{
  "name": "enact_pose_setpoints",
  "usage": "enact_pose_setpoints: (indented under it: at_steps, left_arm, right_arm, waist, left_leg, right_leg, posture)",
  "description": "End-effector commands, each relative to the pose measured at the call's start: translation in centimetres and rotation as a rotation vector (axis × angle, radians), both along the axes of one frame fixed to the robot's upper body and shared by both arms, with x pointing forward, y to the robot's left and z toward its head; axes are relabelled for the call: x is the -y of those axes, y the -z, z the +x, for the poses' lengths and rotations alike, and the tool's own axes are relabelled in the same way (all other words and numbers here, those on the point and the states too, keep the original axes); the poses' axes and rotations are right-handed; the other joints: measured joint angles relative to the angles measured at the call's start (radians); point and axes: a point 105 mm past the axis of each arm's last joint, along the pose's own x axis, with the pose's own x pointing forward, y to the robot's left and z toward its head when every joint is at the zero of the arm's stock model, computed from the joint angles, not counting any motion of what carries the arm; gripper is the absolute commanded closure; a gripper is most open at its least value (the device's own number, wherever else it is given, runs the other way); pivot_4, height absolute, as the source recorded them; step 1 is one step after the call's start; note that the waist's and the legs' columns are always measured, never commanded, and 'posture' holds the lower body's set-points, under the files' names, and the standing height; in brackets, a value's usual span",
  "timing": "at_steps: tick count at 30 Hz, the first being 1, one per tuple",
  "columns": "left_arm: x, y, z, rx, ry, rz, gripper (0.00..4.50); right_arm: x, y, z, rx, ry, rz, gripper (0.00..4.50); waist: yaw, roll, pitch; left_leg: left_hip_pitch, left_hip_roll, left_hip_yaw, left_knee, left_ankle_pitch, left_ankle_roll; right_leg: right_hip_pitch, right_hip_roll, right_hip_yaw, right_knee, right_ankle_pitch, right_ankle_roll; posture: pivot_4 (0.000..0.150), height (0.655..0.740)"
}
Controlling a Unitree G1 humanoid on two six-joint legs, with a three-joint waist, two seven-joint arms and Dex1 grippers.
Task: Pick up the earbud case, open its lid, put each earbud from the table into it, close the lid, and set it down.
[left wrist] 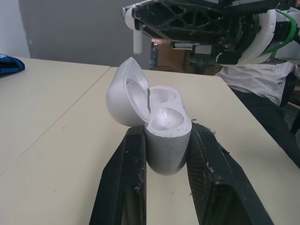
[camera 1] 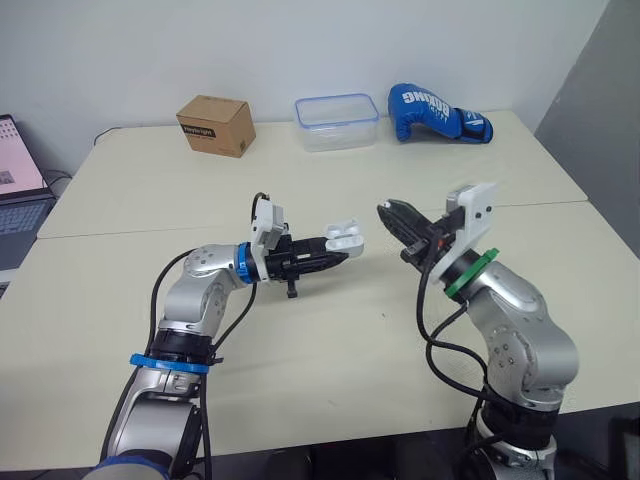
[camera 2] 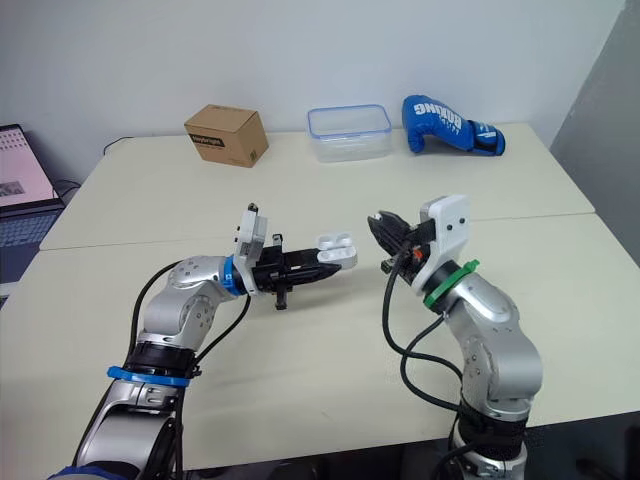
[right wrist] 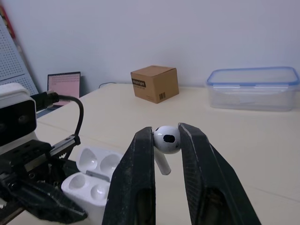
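Lid open, the earbud case (left wrist: 168,138) is held clamped in the left gripper (camera 1: 338,254) above the table (camera 1: 330,345). One earbud (right wrist: 167,139) is pinched by the right gripper (camera 1: 392,214), just right of it.

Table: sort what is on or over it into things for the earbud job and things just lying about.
For the job: earbud case, lid open, in the left hand; earbud in the right hand.
Lying about: cardboard box, clear plastic container, blue boxing glove, laptop off to the left.
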Motion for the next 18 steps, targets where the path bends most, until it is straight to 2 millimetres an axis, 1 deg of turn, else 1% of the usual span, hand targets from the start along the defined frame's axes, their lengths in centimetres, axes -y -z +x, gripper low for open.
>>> enact_pose_setpoints:
  at_steps: [1, 6, 10, 18]
  left_arm:
    - [-0.4, -1.1, 0.1, 0.042, -0.001, -0.001, 3.66]
    - [-0.9, -1.5, 0.8, 0.037, -0.027, -0.007, 3.66]
    - [-0.9, -1.7, 1.1, 0.039, -0.032, -0.011, 3.66]
    - [-0.3, -1.8, 1.1, 0.039, -0.035, -0.017, 3.66]
  right_arm:
    - [-1.1, -1.3, -0.5, 0.077, -0.019, 0.032, 4.09]
    - [-2.5, -1.7, -1.2, 0.086, -0.068, 0.034, 4.09]
    - [-3.1, -2.1, -1.7, 0.072, -0.111, 0.035, 4.09]
    - [-3.9, -1.2, -2.0, -0.065, -0.155, 0.059, 4.09]
  waist:
    - [0.0, 0.0, 0.0]
    - [0.0, 0.0, 0.0]
    - [0.0, 0.0, 0.0]
    - [0.0, 0.0, 0.0]
  left_leg:
    - [0.0, 0.0, 0.0, 0.0, 0.0, 0.0]
    - [0.0, 0.0, 0.0, 0.0, 0.0, 0.0]
    - [0.0, 0.0, 0.0, 0.0, 0.0, 0.0]
    - [0.0, 0.0, -0.001, 0.0, 0.0, 0.0]
  right_leg:
    - [0.0, 0.0, 0.0, 0.0, 0.0, 0.0]
    - [0.0, 0.0, 0.0, 0.0, 0.0, 0.0]
    - [0.0, 0.0, 0.0, 0.0, 0.0, 0.0]
    - [0.0, 0.0, 0.0, 0.0, 0.0, 0.0]
  posture:
    - [0.15, 0.7307]
    - [0.15, 0.7307]
    - [0.15, 0.7307]
    - [0.15, 0.7307]
